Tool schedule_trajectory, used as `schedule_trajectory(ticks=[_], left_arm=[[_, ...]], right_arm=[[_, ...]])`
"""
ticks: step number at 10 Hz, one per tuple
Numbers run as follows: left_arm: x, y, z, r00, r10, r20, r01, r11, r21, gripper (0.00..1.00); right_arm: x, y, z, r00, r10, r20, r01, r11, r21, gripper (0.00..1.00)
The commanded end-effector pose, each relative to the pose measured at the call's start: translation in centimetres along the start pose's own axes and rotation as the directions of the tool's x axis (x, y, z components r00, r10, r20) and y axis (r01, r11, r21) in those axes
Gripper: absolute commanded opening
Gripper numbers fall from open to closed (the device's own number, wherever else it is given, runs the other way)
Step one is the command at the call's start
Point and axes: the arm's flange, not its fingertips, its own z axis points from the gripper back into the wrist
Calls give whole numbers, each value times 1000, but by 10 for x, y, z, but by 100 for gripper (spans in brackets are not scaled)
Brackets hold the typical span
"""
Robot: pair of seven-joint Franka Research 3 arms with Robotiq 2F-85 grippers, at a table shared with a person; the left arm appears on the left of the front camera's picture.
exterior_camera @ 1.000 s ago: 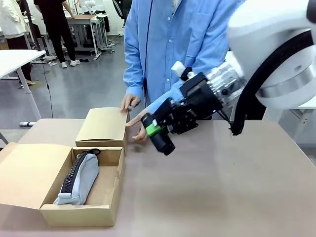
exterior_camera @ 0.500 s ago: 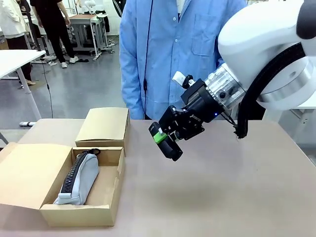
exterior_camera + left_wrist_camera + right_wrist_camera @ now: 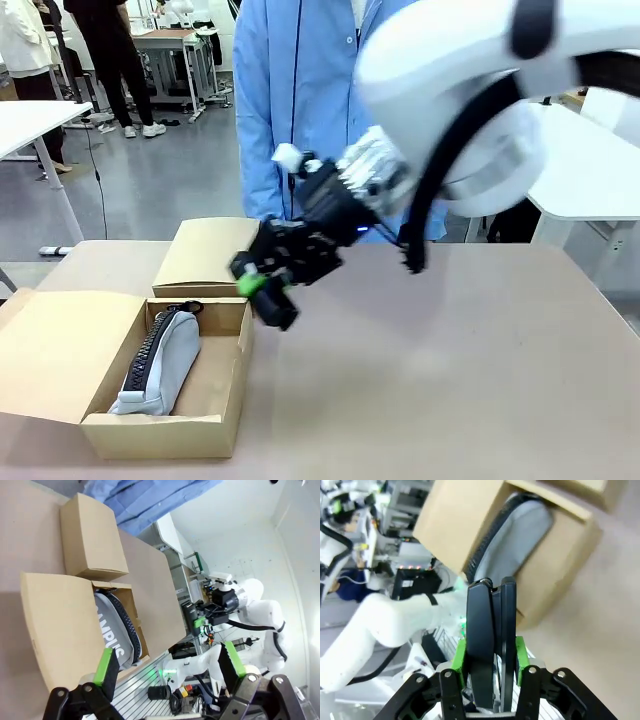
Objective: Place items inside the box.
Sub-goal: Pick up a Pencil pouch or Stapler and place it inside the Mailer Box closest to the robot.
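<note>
The open cardboard box sits at the table's front left, with the grey "CAMPUS" zip pouch lying inside. My right gripper is shut on the black stapler and hangs just above the box's far right corner. In the right wrist view the stapler stands upright between the pads of the right gripper, with the box and pouch beyond. My left gripper is open and holds nothing, looking at the box and pouch. The navy pouch, utility knife and marker are out of view.
A smaller closed cardboard box stands just behind the open one, whose lid flap lies spread to the left. A person in a blue shirt stands at the far edge. The table's right half is bare.
My right arm has swung left from the table's middle to the open box, carrying the stapler. The person's hands have left the closed box.
</note>
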Motion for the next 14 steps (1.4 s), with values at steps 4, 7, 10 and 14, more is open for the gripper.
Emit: schedule_trajectory(ticks=[4, 7, 10, 14], left_arm=[[1, -3, 0, 1000, -19, 16, 20, 999, -25, 100], [1, -3, 0, 1000, -19, 16, 20, 999, -25, 100], [1, -3, 0, 1000, -19, 16, 20, 999, -25, 100], [1, -3, 0, 1000, -19, 16, 20, 999, -25, 100]], right_arm=[[15, 3, -28, 1000, 14, -18, -14, 1000, -19, 43], [29, 7, -64, 997, -79, 3, 79, 994, -74, 43], [23, 45, -83, 968, -224, 111, 237, 963, -128, 43], [27, 34, -113, 932, -340, 125, 361, 906, -222, 43]])
